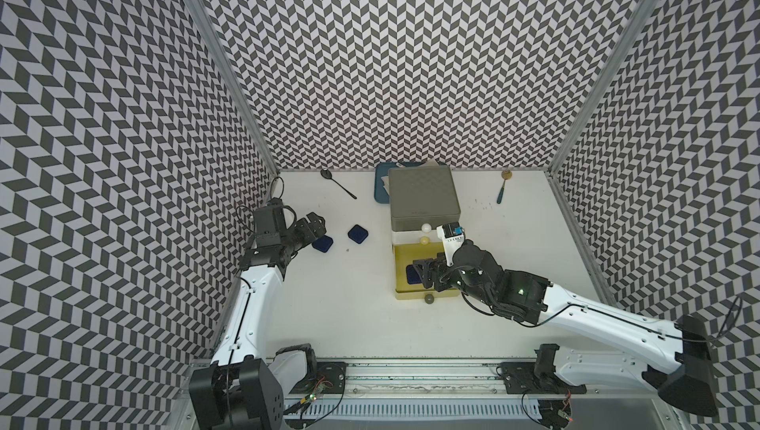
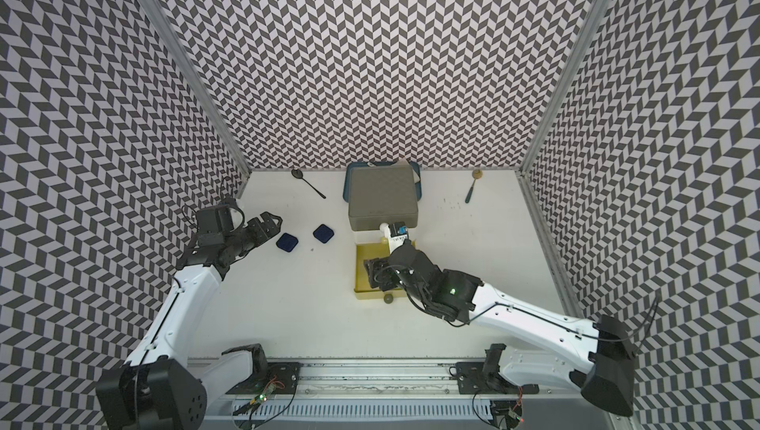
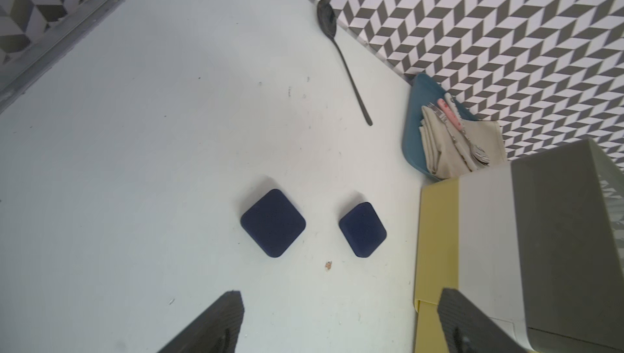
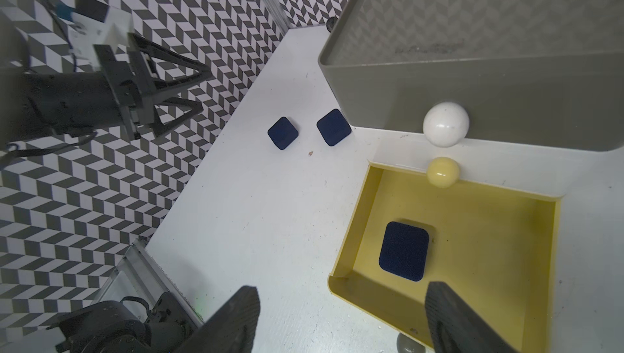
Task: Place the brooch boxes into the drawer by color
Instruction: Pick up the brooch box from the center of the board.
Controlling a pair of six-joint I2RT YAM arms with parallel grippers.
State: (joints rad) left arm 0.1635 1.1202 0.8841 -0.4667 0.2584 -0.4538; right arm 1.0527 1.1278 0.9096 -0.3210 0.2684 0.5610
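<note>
Two navy brooch boxes lay flat on the white table (image 1: 329, 317) at the left, apart from each other: the nearer box (image 3: 273, 222) just ahead of the left gripper (image 3: 341, 307), the farther box (image 3: 362, 230) closer to the chest (image 1: 423, 197). That gripper hovered high beside them with its jaws spread wide and empty, aimed at the nearer box, probably lining up a pick. Behind them a black spoon (image 3: 341, 54) lay along the back wall, no part of the job.

At the centre stood the three-tier chest, with a dark blue tray (image 3: 413, 132) behind it carrying a folded napkin (image 3: 442, 152) and some cutlery. The grey top drawer (image 4: 506, 98) and white middle drawer (image 4: 540, 169) were pushed in, so their contents could not be seen. Only the yellow bottom drawer (image 4: 489, 240) was pulled out toward the robot, evidently so boxes could go in from above. One navy box (image 4: 404, 250) lay flat on its floor, toward the left side, and nothing else.

The right gripper (image 4: 342, 292) hung over that drawer, jaws apart and holding nothing. Farther right, a teal-handled spoon (image 1: 502, 191) lay alone. No red or black boxes showed.
</note>
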